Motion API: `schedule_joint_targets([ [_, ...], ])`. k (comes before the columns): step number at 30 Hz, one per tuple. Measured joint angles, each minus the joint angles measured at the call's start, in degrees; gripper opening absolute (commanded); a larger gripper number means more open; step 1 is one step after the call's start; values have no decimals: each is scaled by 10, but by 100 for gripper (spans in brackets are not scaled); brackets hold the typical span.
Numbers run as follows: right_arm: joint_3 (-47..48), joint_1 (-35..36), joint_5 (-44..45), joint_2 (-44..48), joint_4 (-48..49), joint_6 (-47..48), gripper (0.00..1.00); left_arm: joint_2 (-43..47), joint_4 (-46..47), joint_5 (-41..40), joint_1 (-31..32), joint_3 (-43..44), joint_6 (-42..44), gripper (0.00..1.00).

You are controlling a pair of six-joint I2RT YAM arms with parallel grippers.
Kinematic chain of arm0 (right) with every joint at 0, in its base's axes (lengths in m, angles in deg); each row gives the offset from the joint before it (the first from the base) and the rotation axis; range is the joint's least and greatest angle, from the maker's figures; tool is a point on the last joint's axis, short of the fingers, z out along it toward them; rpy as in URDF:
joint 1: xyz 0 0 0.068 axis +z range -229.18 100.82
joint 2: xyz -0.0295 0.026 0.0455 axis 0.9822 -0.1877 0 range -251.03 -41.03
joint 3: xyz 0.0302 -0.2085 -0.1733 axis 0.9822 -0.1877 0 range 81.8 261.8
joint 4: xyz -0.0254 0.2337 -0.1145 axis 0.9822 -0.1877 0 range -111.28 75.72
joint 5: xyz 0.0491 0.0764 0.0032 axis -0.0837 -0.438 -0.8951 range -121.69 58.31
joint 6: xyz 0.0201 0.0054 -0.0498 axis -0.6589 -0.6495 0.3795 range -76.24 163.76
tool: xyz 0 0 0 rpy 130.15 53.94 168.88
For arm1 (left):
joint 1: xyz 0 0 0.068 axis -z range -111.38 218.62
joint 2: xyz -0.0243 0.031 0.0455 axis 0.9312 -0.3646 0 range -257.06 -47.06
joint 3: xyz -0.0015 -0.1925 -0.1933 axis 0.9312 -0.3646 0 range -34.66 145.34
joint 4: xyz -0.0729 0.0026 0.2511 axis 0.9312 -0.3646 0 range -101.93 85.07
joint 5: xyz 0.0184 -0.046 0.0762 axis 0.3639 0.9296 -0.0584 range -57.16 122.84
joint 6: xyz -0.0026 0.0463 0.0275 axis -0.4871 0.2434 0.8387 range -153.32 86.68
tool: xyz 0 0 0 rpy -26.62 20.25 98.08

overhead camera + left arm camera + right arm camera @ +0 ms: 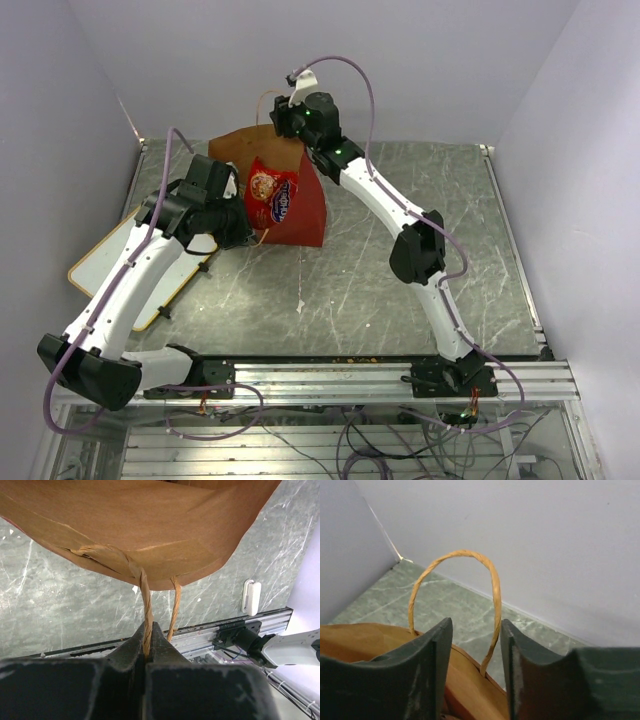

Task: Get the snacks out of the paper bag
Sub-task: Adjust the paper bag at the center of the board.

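On the grey-green marbled table top [420, 290], toward its far half, sits the tall rectangular paper bag [305, 215], red outside and plain brown inside. It is held between the two arms, with its mouth turned toward the left arm and the brown lining exposed there. A flat yellow-framed whiteboard [100, 262] lies at the table's left edge, partly under the left arm and apart from the bag. The large red crinkly snack packet with a blue logo [272, 195] shows at the bag's mouth against the brown paper. Whether it is fully clear of the bag cannot be determined.

The left gripper [148, 630] has its fingers pressed together on one strand of the near thin tan twisted-paper handle [146, 597]. The right gripper [476, 625] is above the bag's far rim with its jaws apart. One leg of the far tan loop handle [455, 555] runs through the gap, not visibly pinched. A small white oblong block [251, 597] lies on the table beside the near metal rail.
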Motion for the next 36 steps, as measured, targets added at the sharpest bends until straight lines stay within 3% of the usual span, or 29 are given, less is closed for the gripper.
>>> schedule_joint_targets([
  [3,3,-3,-13,-7,21,-11,6,0,1,0,-1,0,-3,7],
  [4,4,-4,-17,-7,28,-15,0,0,2,0,-1,0,-5,7],
  [11,-51,-15,-7,28,50,-21,0,-11,0,-10,-6,42,-22,7],
  [18,-272,-13,38,232,0,-74,0,-23,-3,-28,-35,82,-34,7],
  [24,-404,-7,42,403,-83,-150,0,-37,-4,-25,-56,89,-39,7],
  [36,-540,48,-6,593,-268,-286,0,-47,-23,-9,-68,132,-13,7],
])
